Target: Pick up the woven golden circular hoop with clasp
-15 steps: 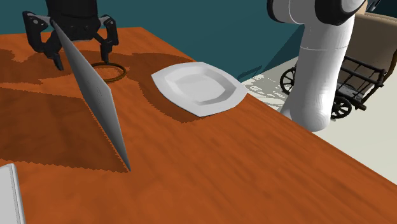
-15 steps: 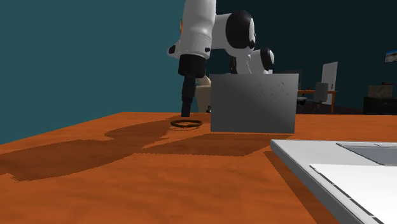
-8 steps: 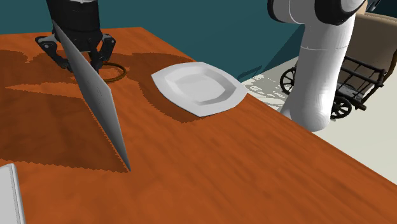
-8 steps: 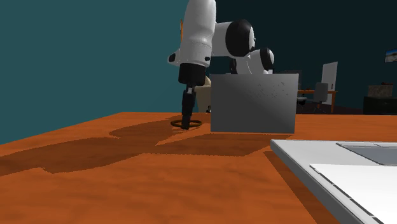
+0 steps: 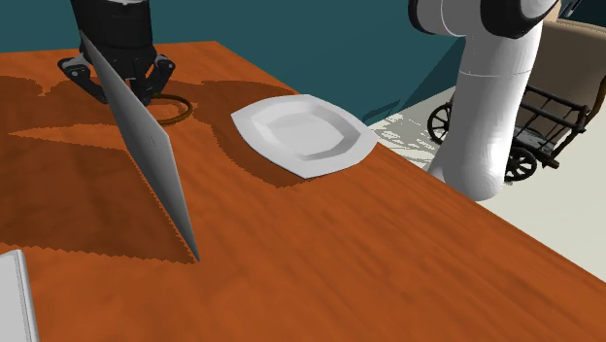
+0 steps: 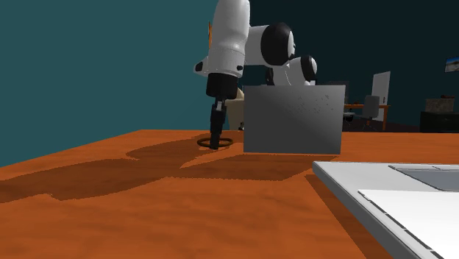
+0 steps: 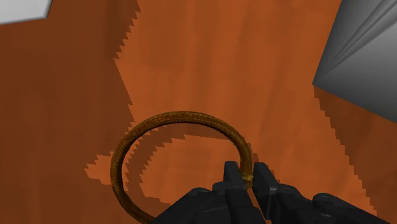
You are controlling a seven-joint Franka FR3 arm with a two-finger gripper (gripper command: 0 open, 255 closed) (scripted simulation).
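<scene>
Now your gripper stands narrow, its two black fingers pinching the band of the woven golden hoop between them. The hoop lies on the orange-brown table, at nine o'clock from the white plate in the shoulder view, near the grey panel.

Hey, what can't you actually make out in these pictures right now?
The clasp: in the wrist view the hoop runs under the gripper and off the edge.
Shoulder view: the grey panel hides little of the hoop but part of the gripper.
Second exterior view: the hoop is too small to tell whether it touches the table.
</scene>
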